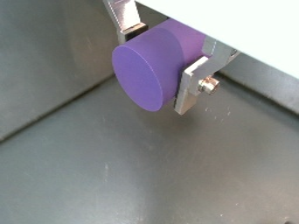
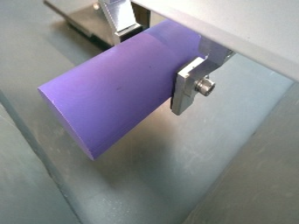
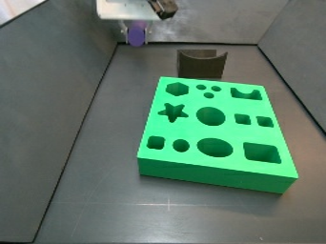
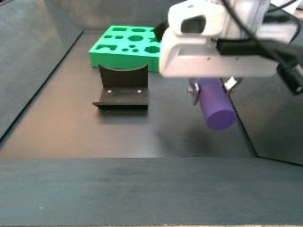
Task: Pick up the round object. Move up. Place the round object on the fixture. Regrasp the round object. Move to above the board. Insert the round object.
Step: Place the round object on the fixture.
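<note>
Purple round object [image 4: 214, 104] clamped between the claw [image 1: 162, 63] fingers, held above the dark floor, apart from the fixture [image 4: 122, 87] and green board [image 3: 214, 129], no writing seen.

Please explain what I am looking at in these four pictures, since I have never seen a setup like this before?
This is a robot arm whose tool has two flat silver fingers. Two pictures come from cameras on the wrist, looking down past the fingers; two come from cameras fixed beside the table. The fingers are clamped on a purple cylinder, the round object, which hangs clear above the dark floor, as a side view shows. On the floor lie the green board with shaped holes and, just beyond it, the small dark fixture. Both wrist views show the peg up close.
</note>
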Controlling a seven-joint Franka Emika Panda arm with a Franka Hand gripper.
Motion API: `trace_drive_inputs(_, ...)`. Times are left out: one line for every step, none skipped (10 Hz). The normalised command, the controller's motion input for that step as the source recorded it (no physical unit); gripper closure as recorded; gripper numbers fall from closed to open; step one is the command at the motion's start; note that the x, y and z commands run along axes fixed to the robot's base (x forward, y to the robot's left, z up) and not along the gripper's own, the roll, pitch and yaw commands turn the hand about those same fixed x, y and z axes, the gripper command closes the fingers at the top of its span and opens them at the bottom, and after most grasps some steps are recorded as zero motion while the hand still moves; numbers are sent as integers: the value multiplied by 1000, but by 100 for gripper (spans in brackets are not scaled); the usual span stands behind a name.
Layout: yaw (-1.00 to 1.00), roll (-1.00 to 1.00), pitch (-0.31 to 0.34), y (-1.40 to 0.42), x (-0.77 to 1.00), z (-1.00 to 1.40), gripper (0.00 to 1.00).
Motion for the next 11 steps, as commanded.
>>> trace_drive_inputs(0, 0, 0, 0, 0, 1000, 100)
trace_drive_inputs(0, 0, -2, 4, 4, 1000, 100)
trace_drive_inputs(0, -7, 12, 0, -7, 1000, 100)
trace_drive_inputs(0, -10, 15, -1, -9, 1000, 100)
trace_drive_inputs(0, -16, 19, -3, -12, 1000, 100)
trace_drive_inputs(0, -18, 22, -5, -15, 1000, 100)
trace_drive_inputs(0, -23, 23, -7, -16, 1000, 100)
trace_drive_inputs(0, -25, 24, -7, -15, 1000, 100)
trace_drive_inputs(0, -33, 33, -7, -12, 801, 100)
trace_drive_inputs(1, -38, 39, -4, -5, 633, 100)
trace_drive_inputs(0, -47, 54, -3, 4, 412, 100)
